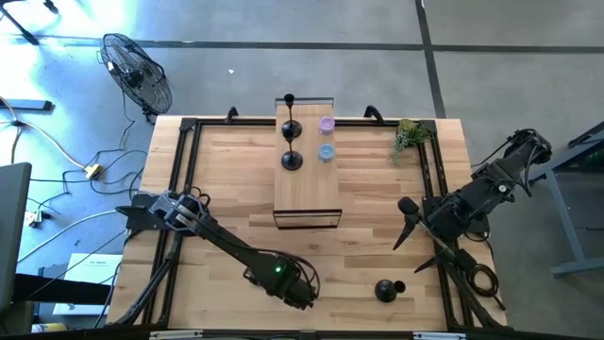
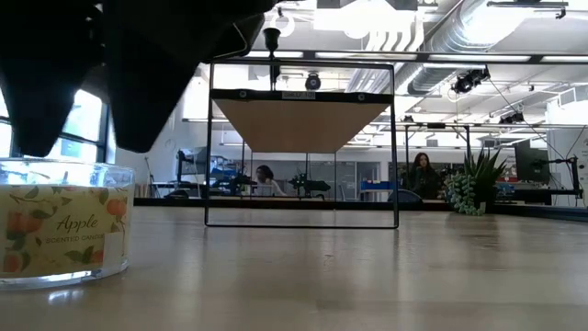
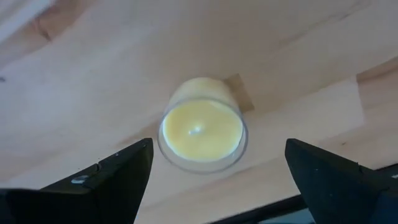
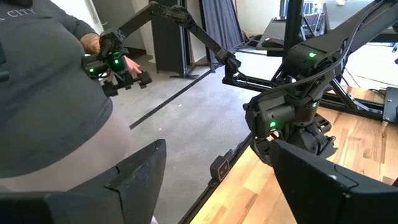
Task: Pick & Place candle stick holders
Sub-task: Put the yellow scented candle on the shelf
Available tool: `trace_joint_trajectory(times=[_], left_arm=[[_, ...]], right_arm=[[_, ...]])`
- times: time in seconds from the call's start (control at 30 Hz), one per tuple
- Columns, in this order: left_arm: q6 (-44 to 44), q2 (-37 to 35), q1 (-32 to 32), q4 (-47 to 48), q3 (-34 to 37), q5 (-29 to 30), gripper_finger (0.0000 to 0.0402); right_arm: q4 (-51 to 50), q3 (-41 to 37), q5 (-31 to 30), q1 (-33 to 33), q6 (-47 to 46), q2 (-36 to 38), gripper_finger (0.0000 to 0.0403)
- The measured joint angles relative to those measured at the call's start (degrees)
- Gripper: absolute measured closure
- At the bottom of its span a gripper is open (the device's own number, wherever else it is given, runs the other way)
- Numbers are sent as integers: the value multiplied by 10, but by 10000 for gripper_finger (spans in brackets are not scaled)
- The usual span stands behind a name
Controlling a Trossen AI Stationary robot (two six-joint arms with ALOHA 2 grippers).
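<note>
Left gripper point(image 3: 214, 171) open above jar candle point(image 3: 202, 132), holder point(image 1: 387, 290) apart

- A grey concrete floor point(image 1: 377, 57) surrounds the light wooden tabletop point(image 1: 226, 179).
- A black standing fan point(image 1: 140, 74) stands off the tabletop's far left corner, with loose cables point(image 1: 71, 161) on the floor beside it.
- Beyond the tabletop, white ceiling ducts point(image 2: 432, 37) run overhead, and windows point(image 2: 87, 115) let in daylight.
- Two people point(image 2: 266, 179) sit at distant desks.
</note>
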State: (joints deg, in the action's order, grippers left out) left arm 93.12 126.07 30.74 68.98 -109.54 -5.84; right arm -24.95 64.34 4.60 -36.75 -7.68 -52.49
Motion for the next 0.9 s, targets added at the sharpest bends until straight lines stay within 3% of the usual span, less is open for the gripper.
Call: trace_joint_trajectory(times=[0.47,0.9], left_arm=[[-12,1,0,-1,5,24,46],[-7,2,1,-1,5,-3,46]], right_arm=[[0,0,0,0,-13,0,121],[0,0,1,0,-13,0,121]])
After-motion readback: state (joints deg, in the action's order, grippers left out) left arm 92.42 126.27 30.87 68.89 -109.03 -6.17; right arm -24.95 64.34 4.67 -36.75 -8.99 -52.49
